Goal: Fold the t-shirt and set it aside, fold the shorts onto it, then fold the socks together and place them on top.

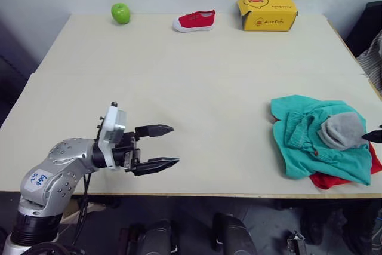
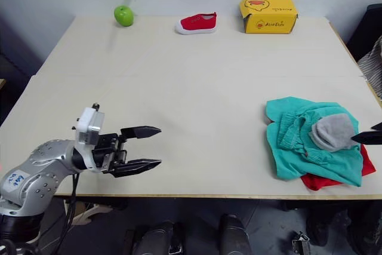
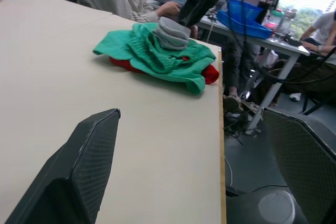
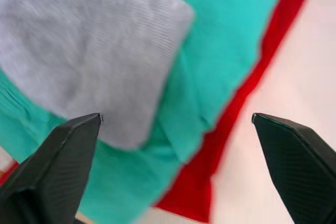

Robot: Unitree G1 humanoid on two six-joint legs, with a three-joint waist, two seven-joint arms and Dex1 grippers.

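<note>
Grey socks (image 1: 341, 130) top the shorts (image 1: 310, 141) and t-shirt (image 1: 334, 178) by the table's (image 1: 197, 88) right edge, apparently stacked as required; both grippers' jaws gape, empty.

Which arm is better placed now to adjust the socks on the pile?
Probably the right: the right gripper hangs open just beside the socks, while the left gripper is far across the table.

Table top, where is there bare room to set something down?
The wide middle of the pale wooden table is bare, between the left pincer and the teal-green cloth shorts. The far edge is crowded: green apple, small red shoe, yellow cardboard box.
</note>
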